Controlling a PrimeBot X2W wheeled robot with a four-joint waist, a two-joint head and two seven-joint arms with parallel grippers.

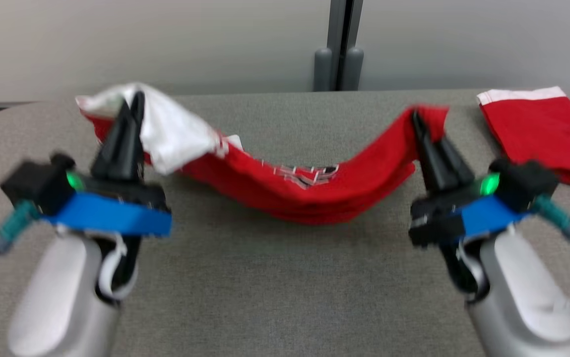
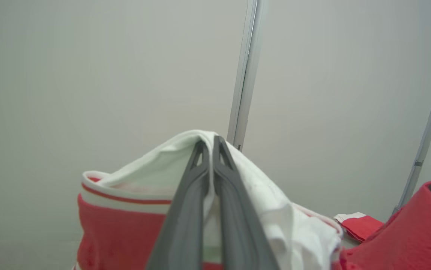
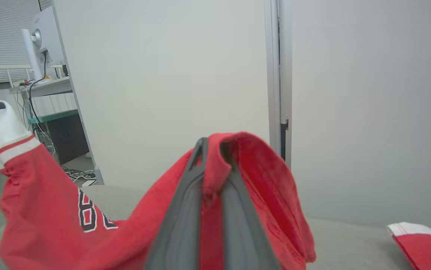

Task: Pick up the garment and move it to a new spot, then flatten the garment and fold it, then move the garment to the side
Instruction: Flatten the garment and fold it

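Dark, white-edged characters sit on the red garment in the right wrist view: the first looks like an 8, the next is lost in a fold. In the head view, the print at the garment's sagging middle is too blurred to read.

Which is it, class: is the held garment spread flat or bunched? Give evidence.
Bunched. The garment sags in a band between the left gripper and right gripper, each shut on an end.

Red garment — white trim
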